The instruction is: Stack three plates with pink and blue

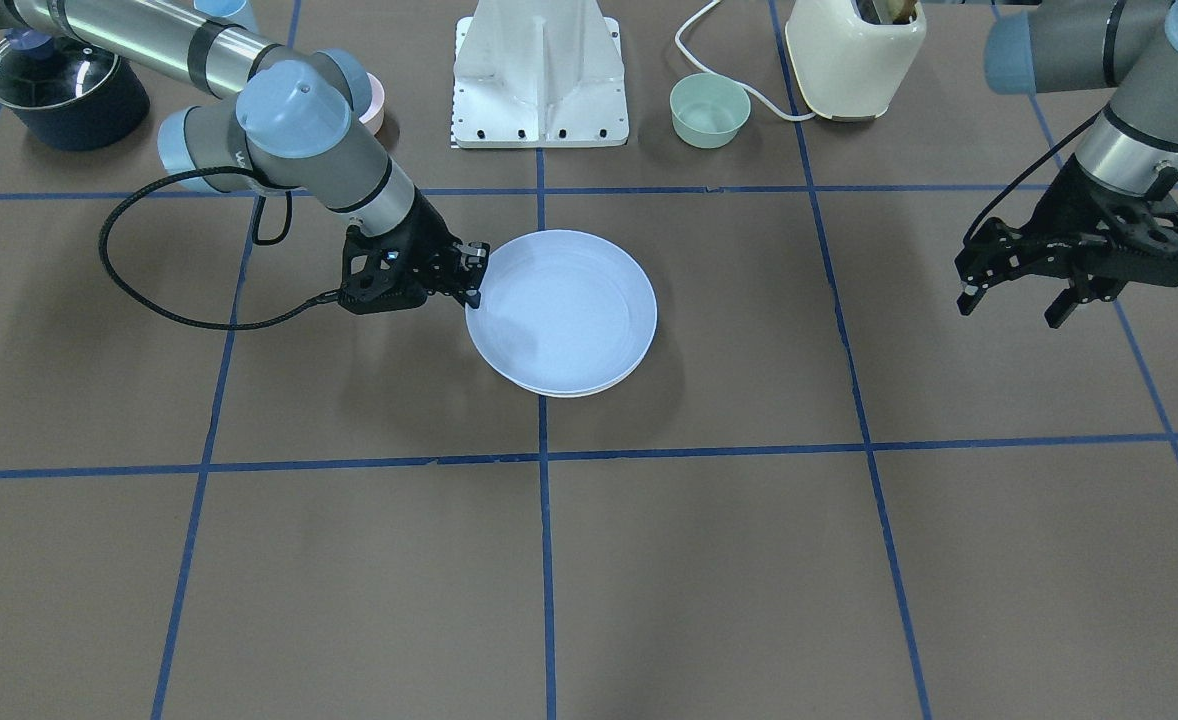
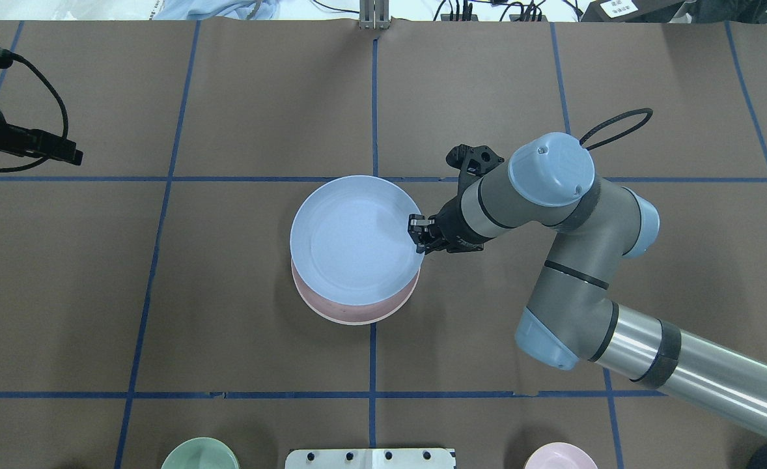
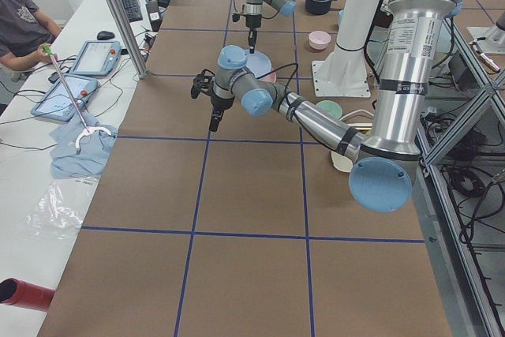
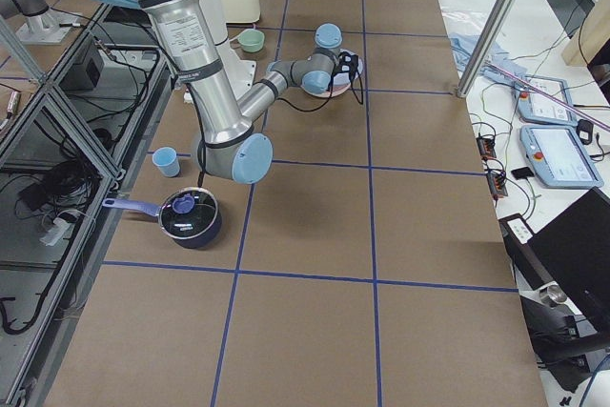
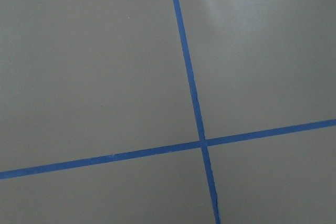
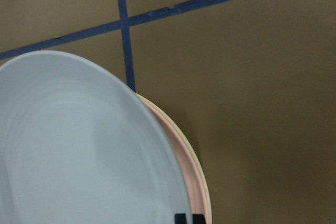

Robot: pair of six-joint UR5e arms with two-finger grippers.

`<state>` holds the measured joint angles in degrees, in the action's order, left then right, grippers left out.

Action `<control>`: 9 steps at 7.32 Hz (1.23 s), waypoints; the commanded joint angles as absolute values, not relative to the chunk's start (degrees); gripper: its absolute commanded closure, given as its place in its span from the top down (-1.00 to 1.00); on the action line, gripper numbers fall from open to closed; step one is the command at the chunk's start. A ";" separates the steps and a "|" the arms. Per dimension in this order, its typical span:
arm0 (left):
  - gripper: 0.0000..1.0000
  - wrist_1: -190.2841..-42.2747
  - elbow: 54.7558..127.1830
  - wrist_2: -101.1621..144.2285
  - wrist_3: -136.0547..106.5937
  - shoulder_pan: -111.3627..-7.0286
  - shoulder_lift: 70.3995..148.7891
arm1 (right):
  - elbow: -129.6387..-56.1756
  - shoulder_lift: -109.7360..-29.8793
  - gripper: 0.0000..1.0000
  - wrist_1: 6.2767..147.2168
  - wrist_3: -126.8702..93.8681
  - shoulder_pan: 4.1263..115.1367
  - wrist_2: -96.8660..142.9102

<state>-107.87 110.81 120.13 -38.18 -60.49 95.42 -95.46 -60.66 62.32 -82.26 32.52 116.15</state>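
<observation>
Slivers alone show of the lower plates near the centre of the worktop (image 2: 227,306): the pale pink round plastic plate (image 2: 357,314) peeks out at 6 o'clock under the pale blue round plastic plate (image 2: 354,238), and the cream-white plate (image 6: 205,192) shows only its rim. The right gripper (image 1: 472,285) pinches the blue rim at 3 o'clock, seen from overhead. The left gripper (image 1: 1011,308) hangs spread and empty. A white label (image 2: 614,7) is too small to read.

Table (image 1: 749,560): plate stack (image 1: 561,312), green bowl (image 1: 709,110), pot (image 1: 69,95)
</observation>
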 commanded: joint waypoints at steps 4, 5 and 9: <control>1.00 -108.63 109.42 120.67 -33.60 -62.04 93.17 | -98.67 -60.55 1.00 68.52 -83.14 31.81 115.57; 1.00 -108.63 109.42 120.85 -32.53 -63.36 92.64 | -102.01 -60.99 1.00 74.30 -83.06 33.73 118.01; 1.00 -107.94 105.40 127.53 -11.69 -74.32 88.95 | -110.29 -68.44 1.00 84.01 -71.43 45.59 122.15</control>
<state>-108.40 107.27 126.14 -20.79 -69.96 90.17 -108.29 -65.09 82.27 -77.46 42.01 120.71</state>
